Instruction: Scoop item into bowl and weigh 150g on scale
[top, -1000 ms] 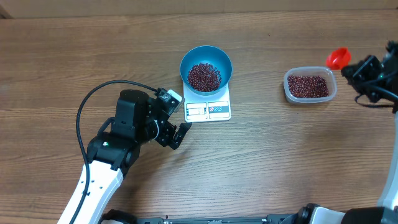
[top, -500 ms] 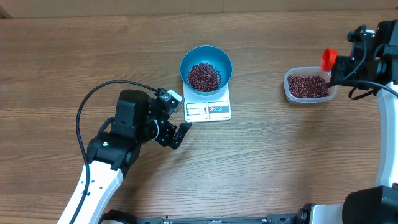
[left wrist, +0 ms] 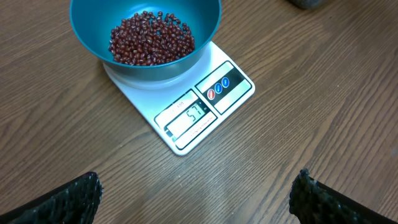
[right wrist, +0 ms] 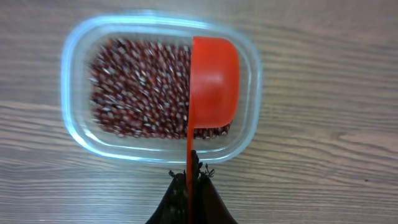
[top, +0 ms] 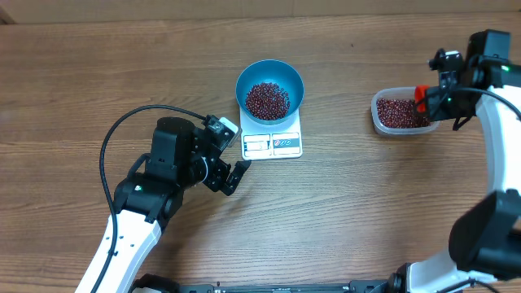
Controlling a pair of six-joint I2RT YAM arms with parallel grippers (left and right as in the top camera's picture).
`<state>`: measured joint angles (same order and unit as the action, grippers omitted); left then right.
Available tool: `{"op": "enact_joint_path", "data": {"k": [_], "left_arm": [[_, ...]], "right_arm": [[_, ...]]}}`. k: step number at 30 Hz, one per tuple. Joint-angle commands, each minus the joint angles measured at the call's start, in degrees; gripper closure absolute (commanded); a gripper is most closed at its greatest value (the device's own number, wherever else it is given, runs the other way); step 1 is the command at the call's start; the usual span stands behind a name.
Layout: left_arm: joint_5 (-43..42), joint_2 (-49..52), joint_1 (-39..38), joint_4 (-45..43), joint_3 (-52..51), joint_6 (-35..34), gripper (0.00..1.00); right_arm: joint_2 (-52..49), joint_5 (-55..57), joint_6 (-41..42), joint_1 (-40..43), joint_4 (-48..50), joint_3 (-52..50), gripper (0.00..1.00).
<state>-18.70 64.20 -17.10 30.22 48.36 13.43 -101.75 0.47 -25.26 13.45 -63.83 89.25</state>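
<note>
The blue bowl stands on the white scale with a heap of red-brown beans inside. More beans fill a clear plastic container at the right. My right gripper is shut on the handle of a red scoop, whose cup hangs over the container's right part. My left gripper is open just left of the scale, with only bare wood between its fingers.
A black cable loops from the left arm over the wooden table. The right arm runs down the right edge of the overhead view.
The right gripper has carried the red scoop from beyond the container's far right corner to over the beans in the container, turning it. The left arm, bowl and scale have not moved.
</note>
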Motion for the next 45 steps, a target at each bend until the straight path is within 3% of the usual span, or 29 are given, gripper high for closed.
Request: {"op": "enact_joint_path", "data": {"k": [1, 9, 34, 45], "left_arm": [[-0.39, 0.31, 0.31, -0.07, -0.24, -0.79, 0.00], [-0.39, 0.31, 0.31, -0.07, -0.24, -0.79, 0.00], [-0.39, 0.31, 0.31, -0.07, -0.26, -0.79, 0.00], [-0.39, 0.31, 0.31, -0.07, -0.24, -0.79, 0.00]], "right_arm": [[-2.38, 3.34, -1.20, -0.26, 0.09, -0.48, 0.96], [-6.40, 2.47, 2.86, -0.26, -0.13, -0.81, 0.96], [-6.93, -27.80, 3.48, 1.92, -4.35, -0.81, 0.96], [-8.87, -34.77, 4.44, 5.11, -4.61, -5.14, 0.96]]}}
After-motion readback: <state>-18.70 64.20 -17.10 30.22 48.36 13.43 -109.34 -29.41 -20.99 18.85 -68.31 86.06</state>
